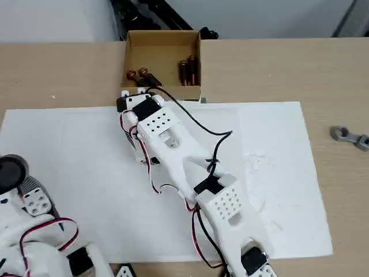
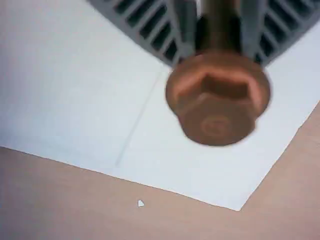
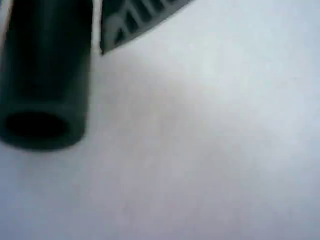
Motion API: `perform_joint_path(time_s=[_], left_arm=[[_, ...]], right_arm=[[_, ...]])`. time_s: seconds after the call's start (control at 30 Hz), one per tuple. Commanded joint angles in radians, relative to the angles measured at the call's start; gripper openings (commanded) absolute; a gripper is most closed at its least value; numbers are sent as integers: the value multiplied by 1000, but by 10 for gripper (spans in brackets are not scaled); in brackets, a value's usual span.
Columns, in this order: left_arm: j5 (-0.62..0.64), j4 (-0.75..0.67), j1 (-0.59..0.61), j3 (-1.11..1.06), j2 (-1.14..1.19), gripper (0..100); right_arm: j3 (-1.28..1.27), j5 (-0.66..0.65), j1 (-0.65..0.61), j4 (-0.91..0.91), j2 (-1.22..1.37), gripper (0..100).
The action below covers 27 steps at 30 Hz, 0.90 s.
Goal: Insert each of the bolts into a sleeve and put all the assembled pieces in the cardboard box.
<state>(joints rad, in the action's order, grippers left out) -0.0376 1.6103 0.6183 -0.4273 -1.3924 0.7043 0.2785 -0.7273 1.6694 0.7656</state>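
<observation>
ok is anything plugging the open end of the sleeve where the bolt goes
Nothing visible: the sleeve has a dark, hollow mouth, with white sheet beyond it. The bolt is held in the left pincer.

Light wood tabletop, seen from above: a lg white sheet covers most of the middle, w/ bare wood showing along the far side & at right. An open cardboard box sits on the wood right at the sheet's far edge. A small grey metal fitting lies on bare wood, apart from the sheet's right edge. A tiny white scrap rests on the wood nr a sheet corner.
</observation>
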Motion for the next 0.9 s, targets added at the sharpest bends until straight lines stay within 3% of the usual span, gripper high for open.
perform_joint_path(time_s=[0.0, 0.2, 0.37, 0.87], left_arm=[[-8, -6, 6, 4, -3, 7], [-8, -6, 6, 4, -3, 7], [-8, -6, 6, 4, -3, 7], [-8, -6, 6, 5, -3, 7]], right_arm=[[9, -29, -2, -4, -104, 138], [80, -31, -2, -4, -102, 151], [81, -26, -2, -2, -97, 264], [81, -23, -8, -61, -1, 243]])
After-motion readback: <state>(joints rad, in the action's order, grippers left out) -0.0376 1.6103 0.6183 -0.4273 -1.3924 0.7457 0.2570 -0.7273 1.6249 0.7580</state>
